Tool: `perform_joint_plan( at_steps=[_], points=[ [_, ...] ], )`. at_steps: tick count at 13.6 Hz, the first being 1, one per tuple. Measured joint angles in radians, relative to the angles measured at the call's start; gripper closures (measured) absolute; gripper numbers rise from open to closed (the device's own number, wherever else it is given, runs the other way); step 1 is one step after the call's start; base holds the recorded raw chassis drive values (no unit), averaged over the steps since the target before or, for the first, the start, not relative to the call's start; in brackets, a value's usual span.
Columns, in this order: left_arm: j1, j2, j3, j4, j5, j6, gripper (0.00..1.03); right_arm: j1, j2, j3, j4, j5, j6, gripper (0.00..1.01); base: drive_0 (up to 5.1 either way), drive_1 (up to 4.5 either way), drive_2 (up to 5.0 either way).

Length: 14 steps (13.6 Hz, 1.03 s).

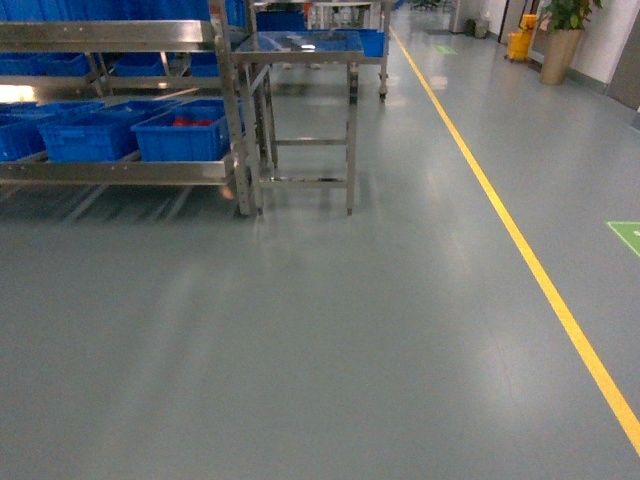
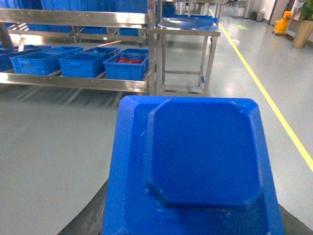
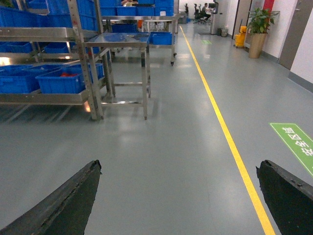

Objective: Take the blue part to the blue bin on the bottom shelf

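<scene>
Left gripper clamped on blue part for carrying — bottom shelf at ten o'clock; right gripper spread, idle.

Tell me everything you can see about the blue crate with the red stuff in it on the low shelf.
The blue crate with red contents is a rectangular bright-blue plastic bin with a thick rim and a handle slot in its front wall. It sits upright at the right end of a row of like blue crates on the bottom shelf, behind the flat steel front rail, beside the rack's corner post. Red items show inside; what they are is too small to tell. Neither gripper touches it.
</scene>
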Motion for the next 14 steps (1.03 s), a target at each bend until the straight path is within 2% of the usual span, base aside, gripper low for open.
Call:
perform_joint_plan(
  at_steps=[14],
  points=[
    [0.0,0.0,0.0,-0.001,0.0,-0.002,0.6,0.0,0.0,0.0,0.002,0.0,0.0,0.03,-0.1,4.24,-4.4]
  ],
)
